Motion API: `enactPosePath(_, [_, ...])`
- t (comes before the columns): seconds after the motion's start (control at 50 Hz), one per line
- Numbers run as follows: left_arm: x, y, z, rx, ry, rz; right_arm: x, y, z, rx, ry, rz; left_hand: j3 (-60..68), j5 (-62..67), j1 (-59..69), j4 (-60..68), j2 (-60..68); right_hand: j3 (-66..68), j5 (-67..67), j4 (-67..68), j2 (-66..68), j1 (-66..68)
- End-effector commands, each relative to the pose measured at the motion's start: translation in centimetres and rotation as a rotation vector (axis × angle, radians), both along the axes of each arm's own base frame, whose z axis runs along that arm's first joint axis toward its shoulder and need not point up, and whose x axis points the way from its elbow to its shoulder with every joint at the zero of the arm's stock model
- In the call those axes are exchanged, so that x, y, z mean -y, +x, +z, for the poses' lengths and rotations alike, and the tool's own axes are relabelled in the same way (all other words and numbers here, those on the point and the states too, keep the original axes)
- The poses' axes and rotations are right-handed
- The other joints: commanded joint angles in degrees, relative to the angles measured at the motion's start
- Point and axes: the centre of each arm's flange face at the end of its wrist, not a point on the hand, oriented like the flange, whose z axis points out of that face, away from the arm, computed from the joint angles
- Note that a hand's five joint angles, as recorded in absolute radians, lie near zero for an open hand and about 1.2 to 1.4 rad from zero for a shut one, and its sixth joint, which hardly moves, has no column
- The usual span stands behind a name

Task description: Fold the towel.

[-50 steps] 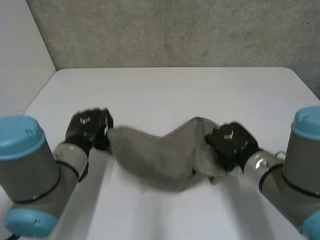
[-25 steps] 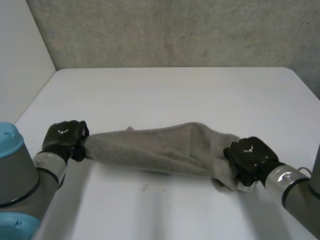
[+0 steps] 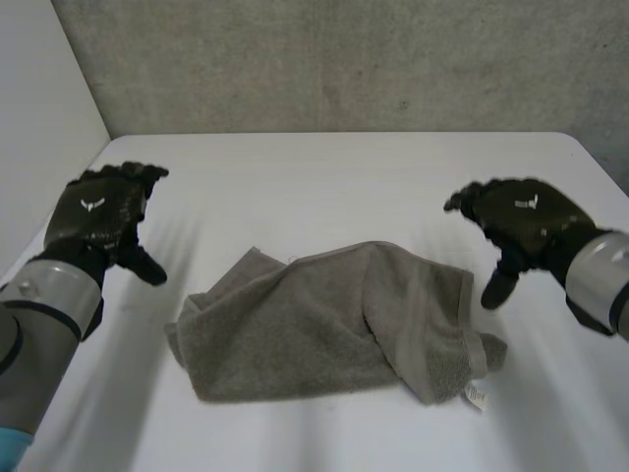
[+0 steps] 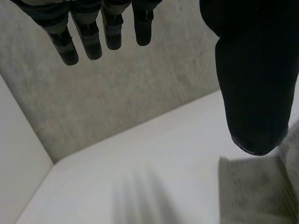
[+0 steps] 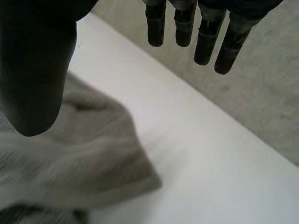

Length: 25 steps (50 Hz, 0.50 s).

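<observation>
Towel [image 3: 324,324] lay in a loose, rumpled heap on the desk [image 3: 344,167], near the middle of the front edge, with its long axis running side to side along that edge. The left robot hand [image 3: 103,216] was off its left end, toward the left edge of the desk, and the right robot hand [image 3: 516,221] off its right end. Both were clear of the cloth, fingers spread and nearly straight, thumbs held apart, holding nothing. In its own wrist view each hand had the towel beside its thumb, not under its fingertips. The right thumb looked nearer the cloth than the left, so that arm probably had the shorter reach.

Corners were hard to pick out. The right part seemed doubled over on itself, and a small white tag [image 3: 476,396] marked the front right end. The left end was bunched, and the number of layers there could not be told. No neat fold was yet made.
</observation>
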Motion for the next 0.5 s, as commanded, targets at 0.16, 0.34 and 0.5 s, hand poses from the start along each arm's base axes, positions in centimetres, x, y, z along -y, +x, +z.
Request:
enactPosePath(0.16, [2.0, -2.4, -2.4, 0.030, 0.161, -0.092, 6.0, 3.4, -1.9, 0.067, 0.101, 0.008, 13.7, 13.5, 13.9, 13.8, 13.6, -3.5, -2.9, -4.4, -3.8, -3.2])
enactPosePath(0.34, [1.2, -2.9, -4.3, -0.016, 0.368, -0.082, 8.9, 6.2, -5.1, 0.096, 0.167, 0.035, 13.7, 13.5, 13.9, 13.8, 13.6, -2.3, -1.7, -3.2, -2.6, -2.0])
enactPosePath(0.5, [0.9, -3.1, -5.3, -0.015, 0.418, -0.078, 10.2, 7.7, -7.7, 0.081, 0.202, 0.054, 17.4, 17.2, 17.6, 17.5, 17.3, -0.6, 0.0, -1.6, -0.9, -0.3])
